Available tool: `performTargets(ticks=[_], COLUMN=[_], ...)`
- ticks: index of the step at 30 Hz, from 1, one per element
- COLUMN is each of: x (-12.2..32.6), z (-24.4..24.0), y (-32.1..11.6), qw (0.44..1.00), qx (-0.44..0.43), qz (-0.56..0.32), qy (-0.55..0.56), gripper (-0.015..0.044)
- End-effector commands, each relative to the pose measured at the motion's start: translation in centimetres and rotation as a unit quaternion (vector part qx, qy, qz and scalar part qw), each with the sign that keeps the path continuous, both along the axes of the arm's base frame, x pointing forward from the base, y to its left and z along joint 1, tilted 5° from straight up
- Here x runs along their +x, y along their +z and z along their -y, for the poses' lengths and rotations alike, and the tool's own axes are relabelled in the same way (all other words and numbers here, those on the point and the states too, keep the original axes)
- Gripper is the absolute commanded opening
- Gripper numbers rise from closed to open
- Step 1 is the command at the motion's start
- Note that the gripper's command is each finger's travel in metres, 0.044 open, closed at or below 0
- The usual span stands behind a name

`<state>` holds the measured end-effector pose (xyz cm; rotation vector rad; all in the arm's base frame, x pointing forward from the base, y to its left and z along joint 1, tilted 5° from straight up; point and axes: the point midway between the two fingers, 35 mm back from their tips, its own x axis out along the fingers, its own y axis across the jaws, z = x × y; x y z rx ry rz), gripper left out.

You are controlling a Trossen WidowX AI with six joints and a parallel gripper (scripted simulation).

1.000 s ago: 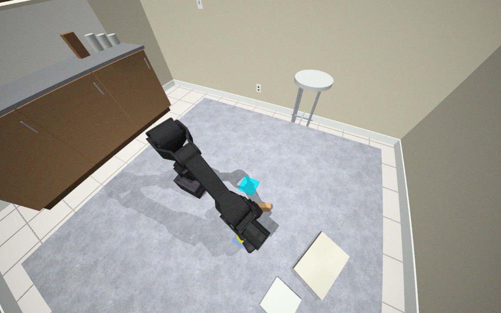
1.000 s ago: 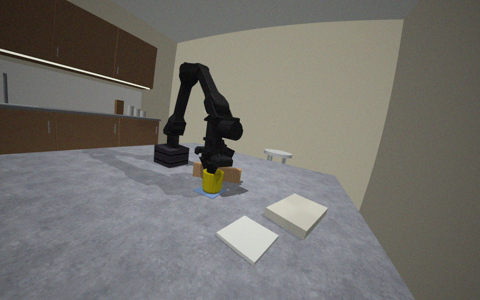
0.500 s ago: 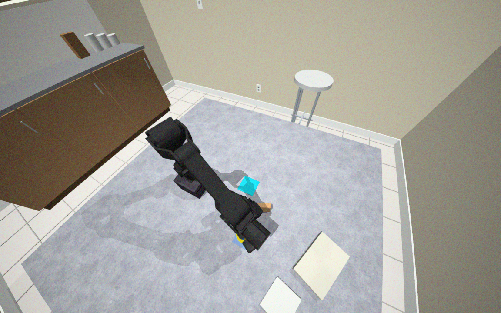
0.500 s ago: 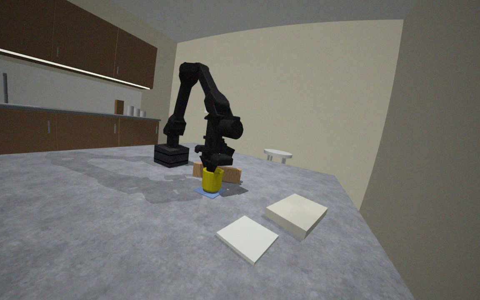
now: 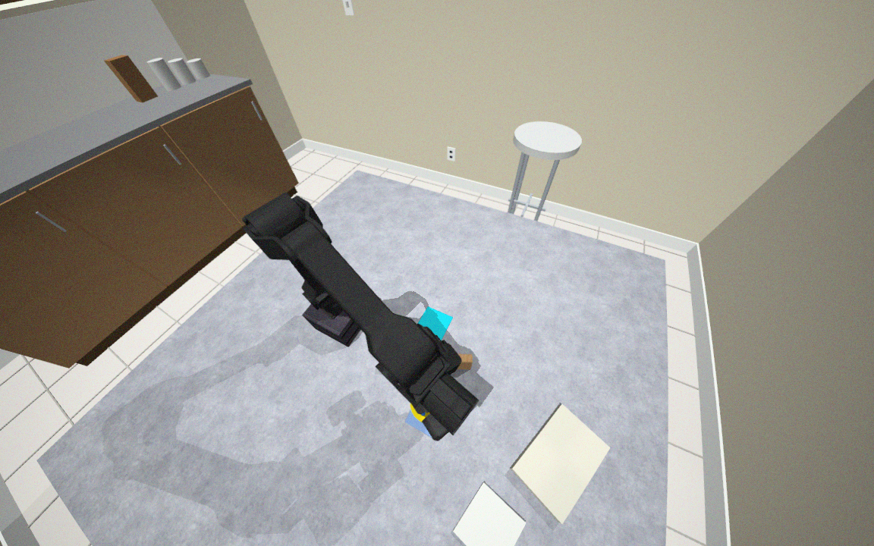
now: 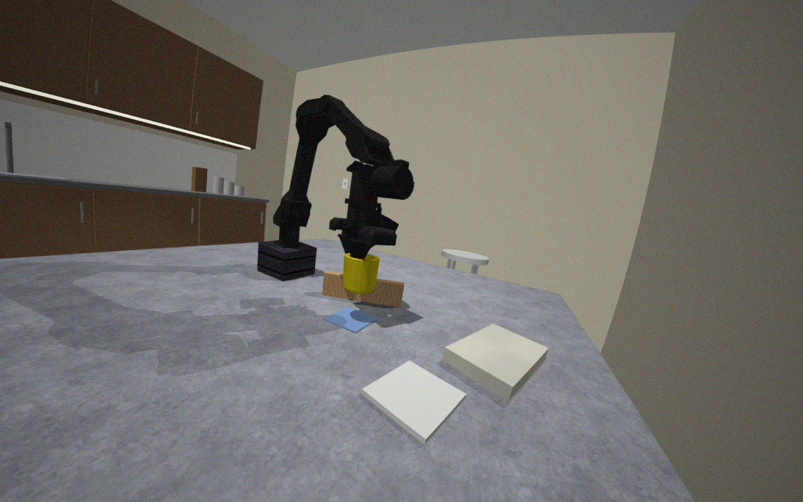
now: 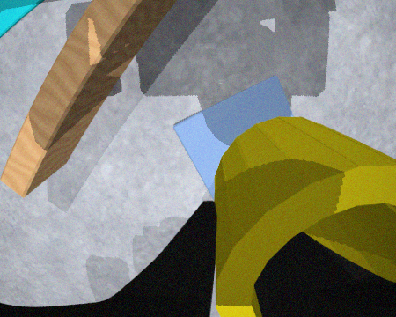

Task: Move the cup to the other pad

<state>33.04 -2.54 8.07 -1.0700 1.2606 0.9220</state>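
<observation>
Yellow cup [image 6: 360, 273] pinched by its rim, hanging above the pale blue pad [image 6: 349, 318].

I have the gripper [image 6: 360, 249] clamped on the cup wall, one finger inside. The cup looks rigid, smooth and light, its faceted sides likely slippery; a rim grip lets it swing, so I judge it must stay upright for the marbles, which I cannot see. Behind the cup stands a grained wooden block [image 6: 363, 288]; beyond that lies the flat teal pad [image 5: 436, 321], my target.
</observation>
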Motion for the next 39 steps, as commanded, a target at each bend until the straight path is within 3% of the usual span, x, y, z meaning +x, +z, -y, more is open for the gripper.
performTargets(ticks=[1,23,39], x=[-0.1,-0.2,-2.3], z=[0.0,-0.3,-3.4], y=[1.6,1.8,1.6], qw=[1.0,1.0,1.0], qx=[-0.001,0.0,0.001], qz=[0.001,0.003,0.0], qy=[-0.002,0.001,-0.001], gripper=[0.0,0.0,0.0])
